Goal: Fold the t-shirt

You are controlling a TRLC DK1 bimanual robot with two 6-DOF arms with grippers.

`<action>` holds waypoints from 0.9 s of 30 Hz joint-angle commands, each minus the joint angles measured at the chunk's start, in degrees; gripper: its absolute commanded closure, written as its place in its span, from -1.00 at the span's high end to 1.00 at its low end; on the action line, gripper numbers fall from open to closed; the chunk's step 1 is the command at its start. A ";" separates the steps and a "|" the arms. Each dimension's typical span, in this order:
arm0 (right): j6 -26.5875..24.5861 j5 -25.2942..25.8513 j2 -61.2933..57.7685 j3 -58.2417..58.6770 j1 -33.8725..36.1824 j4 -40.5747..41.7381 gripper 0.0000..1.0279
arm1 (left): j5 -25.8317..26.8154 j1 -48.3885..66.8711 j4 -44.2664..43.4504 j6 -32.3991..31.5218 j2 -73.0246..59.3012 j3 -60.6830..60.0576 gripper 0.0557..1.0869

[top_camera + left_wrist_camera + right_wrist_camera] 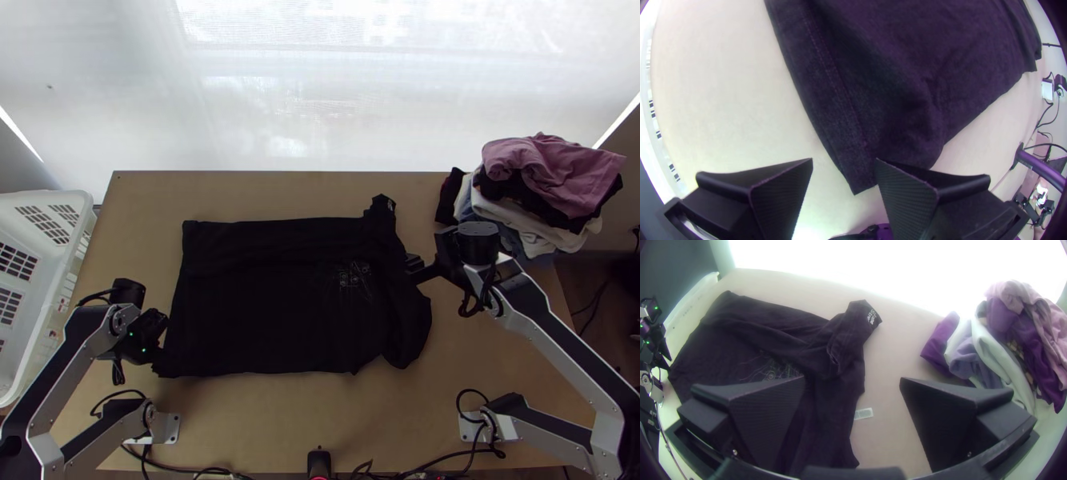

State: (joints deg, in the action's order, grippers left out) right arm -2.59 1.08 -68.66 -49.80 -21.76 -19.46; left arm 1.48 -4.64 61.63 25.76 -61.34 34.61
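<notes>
Black t-shirt (272, 304) is lying mostly spread on the desk (264, 408), rumpling toward the right pincer (414, 269). Both pincers are standing released, fingers apart; the left pincer (159, 356) is hovering by a corner. Top view is showing a white slatted basket (48, 196). Left wrist view is revealing a stitched hem (831, 66), soft matte fabric. Right wrist view is adding a small pale rectangular label (863, 413) beside the shirt, plus a crumpled clothes pile (1009, 338).
</notes>
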 commanded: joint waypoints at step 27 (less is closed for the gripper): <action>-5.76 -0.82 5.21 0.49 -15.95 -24.92 0.91 | 6.96 -2.83 -6.69 0.43 1.31 -0.51 -0.93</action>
State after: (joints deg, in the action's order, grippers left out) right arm -5.54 0.93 -64.66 -50.96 -31.11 -36.03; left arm 8.21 -6.26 56.23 27.05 -60.93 33.41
